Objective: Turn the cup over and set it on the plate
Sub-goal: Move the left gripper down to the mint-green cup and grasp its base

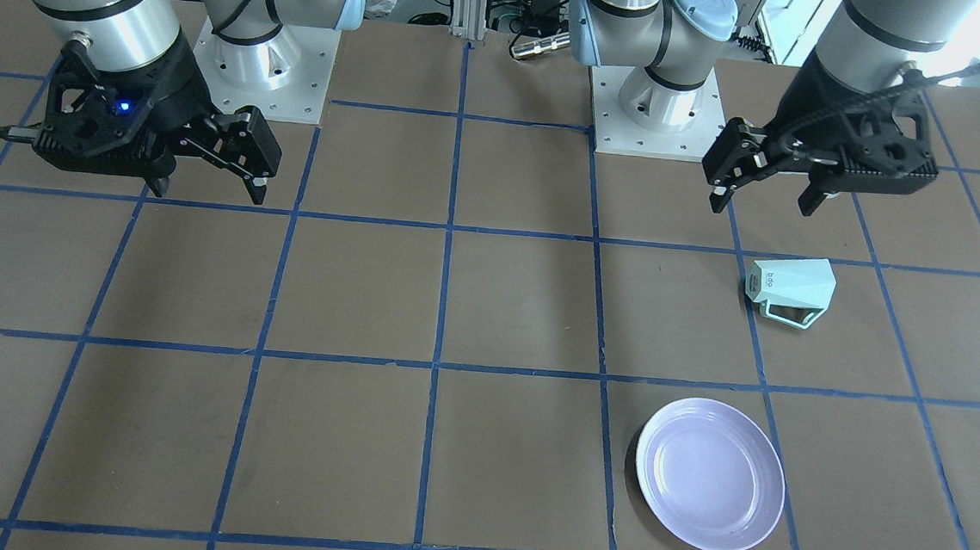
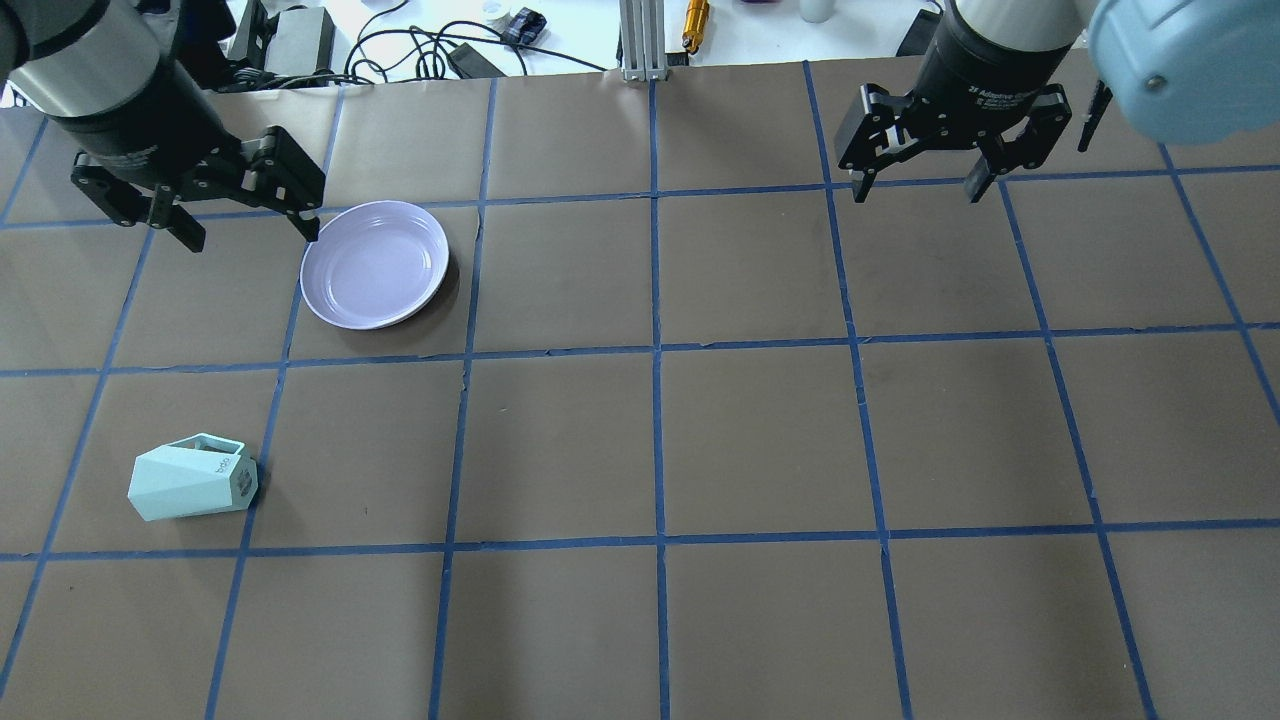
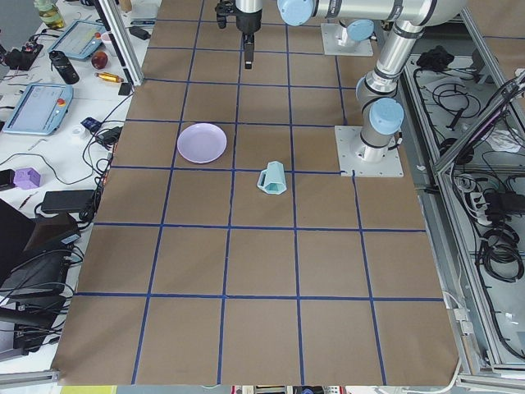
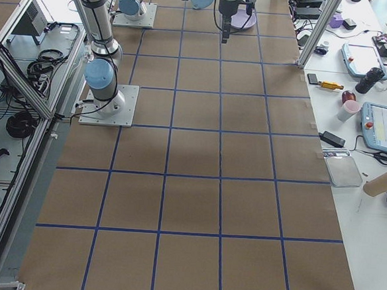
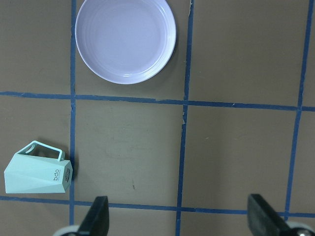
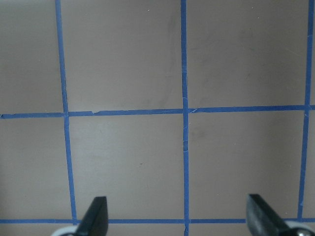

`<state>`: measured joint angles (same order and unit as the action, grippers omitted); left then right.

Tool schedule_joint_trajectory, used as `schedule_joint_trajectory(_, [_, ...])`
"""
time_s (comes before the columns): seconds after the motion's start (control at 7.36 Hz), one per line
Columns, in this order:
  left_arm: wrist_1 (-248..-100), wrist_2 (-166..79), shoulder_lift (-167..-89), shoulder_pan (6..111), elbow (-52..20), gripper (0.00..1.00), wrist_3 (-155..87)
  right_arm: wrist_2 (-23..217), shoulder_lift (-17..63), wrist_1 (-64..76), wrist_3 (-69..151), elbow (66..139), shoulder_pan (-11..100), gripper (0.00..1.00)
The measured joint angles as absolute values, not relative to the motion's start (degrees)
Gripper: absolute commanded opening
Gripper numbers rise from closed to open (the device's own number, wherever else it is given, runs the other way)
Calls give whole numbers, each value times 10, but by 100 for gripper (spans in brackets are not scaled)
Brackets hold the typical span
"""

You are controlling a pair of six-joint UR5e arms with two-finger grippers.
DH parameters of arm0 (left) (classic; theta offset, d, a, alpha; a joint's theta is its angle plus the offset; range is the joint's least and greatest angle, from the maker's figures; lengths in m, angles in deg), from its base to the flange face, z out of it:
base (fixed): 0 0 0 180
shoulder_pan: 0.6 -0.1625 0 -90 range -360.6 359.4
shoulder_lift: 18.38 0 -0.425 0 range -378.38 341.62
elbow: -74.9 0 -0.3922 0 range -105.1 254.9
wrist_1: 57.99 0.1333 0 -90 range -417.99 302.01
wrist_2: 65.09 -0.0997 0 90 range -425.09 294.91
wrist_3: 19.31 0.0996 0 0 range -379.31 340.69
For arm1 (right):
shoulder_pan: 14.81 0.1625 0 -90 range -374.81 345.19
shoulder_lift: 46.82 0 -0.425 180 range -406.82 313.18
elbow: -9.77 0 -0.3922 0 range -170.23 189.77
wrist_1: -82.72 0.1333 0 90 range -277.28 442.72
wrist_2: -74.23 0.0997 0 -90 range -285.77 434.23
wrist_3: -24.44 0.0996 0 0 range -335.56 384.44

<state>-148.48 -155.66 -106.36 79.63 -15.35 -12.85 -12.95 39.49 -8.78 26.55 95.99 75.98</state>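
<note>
Mint-green cup (image 2: 192,478): lying on its side, well apart from lavender plate (image 2: 375,263); left gripper (image 2: 250,235) and right gripper (image 2: 917,190): jaws spread, empty.

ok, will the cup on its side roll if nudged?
Probably not: the cup rests on a flat facet, so it should slide rather than roll. Looks rigid, possibly ceramic, so likely fragile. Smooth slanted faces may slip when gripped.

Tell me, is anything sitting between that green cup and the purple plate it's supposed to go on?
Nothing visible. The cup lies on its side, the plate is empty, and only flat blue tape lines run between them. The open left gripper also has a clear way to the cup.
</note>
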Motion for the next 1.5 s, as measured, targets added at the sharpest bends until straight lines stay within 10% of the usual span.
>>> schedule_joint_trajectory(1.5, [-1474, -1455, -1192, 426, -242, 100, 306, -130, 395, -88, 265, 960, 760, 100])
